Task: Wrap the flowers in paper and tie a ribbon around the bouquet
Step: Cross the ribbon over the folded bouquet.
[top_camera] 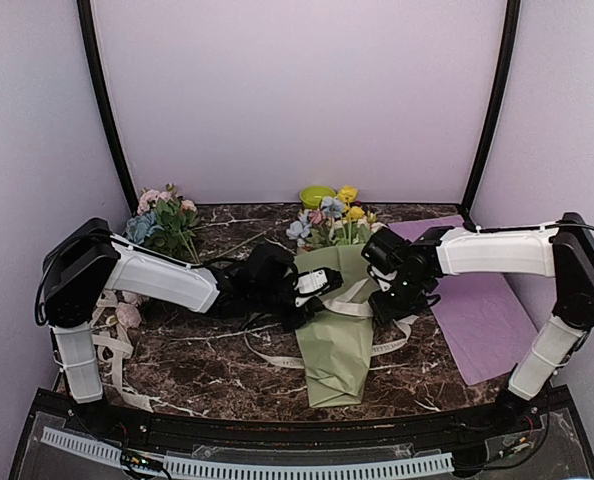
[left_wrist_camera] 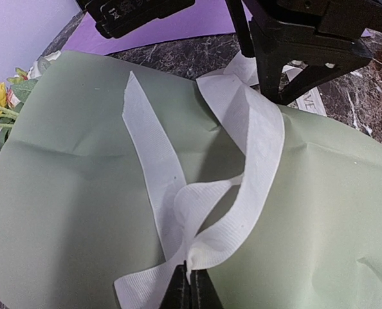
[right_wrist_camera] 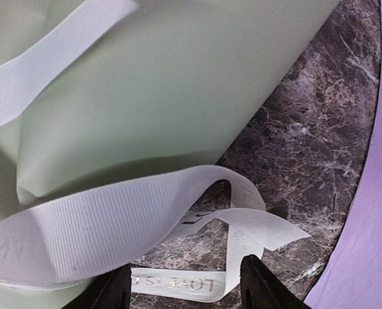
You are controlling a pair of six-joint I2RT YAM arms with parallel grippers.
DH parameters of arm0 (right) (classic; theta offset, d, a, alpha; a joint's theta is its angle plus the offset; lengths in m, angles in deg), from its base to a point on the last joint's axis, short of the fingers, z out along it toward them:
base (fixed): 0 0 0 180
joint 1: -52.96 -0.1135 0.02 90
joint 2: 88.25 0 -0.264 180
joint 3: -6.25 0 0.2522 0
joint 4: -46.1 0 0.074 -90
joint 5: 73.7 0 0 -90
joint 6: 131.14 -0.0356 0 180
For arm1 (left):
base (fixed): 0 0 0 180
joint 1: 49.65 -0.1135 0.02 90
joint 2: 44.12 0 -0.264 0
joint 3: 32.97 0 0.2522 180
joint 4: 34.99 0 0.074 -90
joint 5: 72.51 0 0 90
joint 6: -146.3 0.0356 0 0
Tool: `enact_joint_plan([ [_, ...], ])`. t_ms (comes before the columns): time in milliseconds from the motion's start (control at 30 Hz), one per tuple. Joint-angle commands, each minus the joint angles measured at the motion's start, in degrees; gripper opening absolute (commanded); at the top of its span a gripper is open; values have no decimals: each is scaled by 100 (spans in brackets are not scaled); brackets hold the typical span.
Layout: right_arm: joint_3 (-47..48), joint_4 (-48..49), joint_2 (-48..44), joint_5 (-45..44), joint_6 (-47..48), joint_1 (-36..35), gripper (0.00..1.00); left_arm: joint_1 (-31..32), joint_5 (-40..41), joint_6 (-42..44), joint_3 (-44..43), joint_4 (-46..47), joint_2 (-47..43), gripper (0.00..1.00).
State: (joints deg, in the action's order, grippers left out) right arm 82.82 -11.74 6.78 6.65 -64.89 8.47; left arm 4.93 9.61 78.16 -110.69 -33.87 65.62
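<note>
One ribbon [left_wrist_camera: 242,129]: crossed over the bouquet [top_camera: 337,330].
Left gripper [left_wrist_camera: 191,290]: clamped on it as anchor.
Right gripper [right_wrist_camera: 184,290]: jaws apart, straddling a loop.

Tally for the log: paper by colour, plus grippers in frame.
Sage-green paper: 1
Purple paper: 1
Grippers: 2 (left gripper, right gripper)
Total: 4
</note>
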Motion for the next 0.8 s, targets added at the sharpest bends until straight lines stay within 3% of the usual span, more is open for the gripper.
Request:
enact_joint_plan([
  [0, 252, -23, 113, -336, 179, -16, 59, -27, 5, 58, 59, -86, -337, 0],
  [300, 75, 345, -73, 17, 361, 340, 39, -53, 6, 57, 68, -92, -341, 0],
  [533, -45, 817, -193, 917, 815, 441, 50, -60, -12, 58, 73, -95, -336, 0],
  [767, -183, 1389, -799, 2005, 1359, 424, 48, -62, 105, -31, 40, -106, -347, 0],
])
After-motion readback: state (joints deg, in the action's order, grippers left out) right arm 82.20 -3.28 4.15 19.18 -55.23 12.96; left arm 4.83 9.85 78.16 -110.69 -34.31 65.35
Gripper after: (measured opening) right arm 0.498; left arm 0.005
